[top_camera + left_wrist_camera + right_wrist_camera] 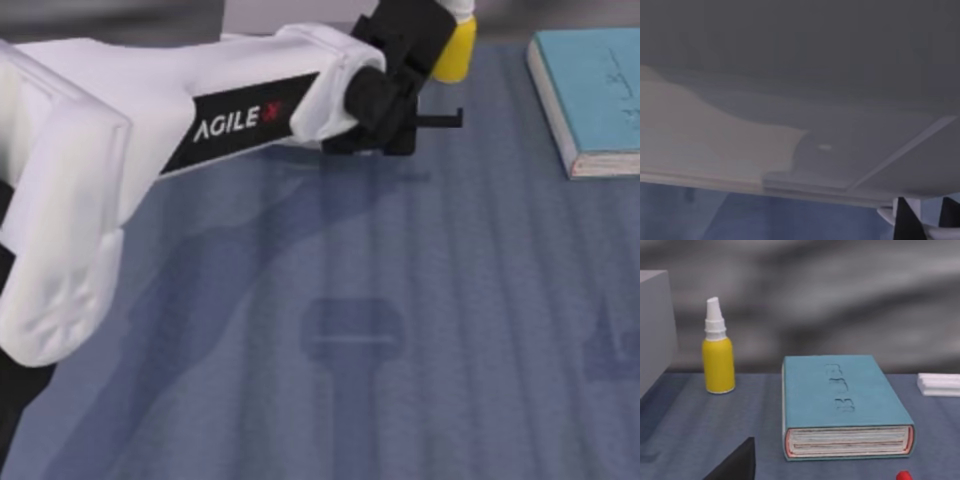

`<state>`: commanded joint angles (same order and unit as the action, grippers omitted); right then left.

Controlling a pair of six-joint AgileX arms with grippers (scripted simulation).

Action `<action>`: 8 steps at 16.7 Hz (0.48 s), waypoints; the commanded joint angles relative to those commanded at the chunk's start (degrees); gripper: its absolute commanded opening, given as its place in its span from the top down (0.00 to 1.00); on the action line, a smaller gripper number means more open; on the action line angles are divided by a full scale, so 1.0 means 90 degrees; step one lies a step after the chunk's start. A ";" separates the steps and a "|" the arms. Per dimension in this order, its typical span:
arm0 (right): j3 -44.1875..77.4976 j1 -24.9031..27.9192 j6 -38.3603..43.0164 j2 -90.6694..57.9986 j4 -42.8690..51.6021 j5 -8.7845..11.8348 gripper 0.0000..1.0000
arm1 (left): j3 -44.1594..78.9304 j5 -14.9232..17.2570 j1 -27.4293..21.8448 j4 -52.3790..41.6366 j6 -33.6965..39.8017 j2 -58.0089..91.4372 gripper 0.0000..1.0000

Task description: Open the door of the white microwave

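At the top view's upper centre, the left hand (pixel 440 120) reached toward the white microwave (pixel 285 15); whether its fingers were apart could not be told.

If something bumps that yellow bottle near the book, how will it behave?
The yellow bottle stands upright, tall and narrow on a small base, so it would probably tip easily. Its round body suggests it would then roll. It looks like smooth plastic, so likely light and somewhat slippery.

Light-blue book (pixel 842 402), yellow bottle (pixel 718 362), white stack (pixel 939 384) on table (pixel 450 330).
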<state>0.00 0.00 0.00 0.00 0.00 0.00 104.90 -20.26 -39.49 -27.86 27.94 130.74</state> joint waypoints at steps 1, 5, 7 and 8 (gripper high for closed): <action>0.0000 0.0000 0.0000 0.0000 0.0000 0.0000 0.00 | -0.0113 0.0043 0.0013 0.0073 -0.0070 -0.0067 1.00; 0.0000 0.0000 0.0000 0.0000 0.0000 0.0000 0.00 | -0.0200 0.0077 0.0022 0.0124 -0.0124 -0.0115 1.00; 0.0000 0.0000 0.0000 0.0000 0.0000 0.0000 0.00 | -0.0200 0.0077 0.0022 0.0124 -0.0124 -0.0115 1.00; 0.0000 0.0000 0.0000 0.0000 0.0000 0.0000 0.00 | -0.0200 0.0077 0.0022 0.0124 -0.0124 -0.0115 1.00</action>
<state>0.00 0.00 0.00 0.00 0.00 0.00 103.10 -19.57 -39.29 -26.74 26.83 129.71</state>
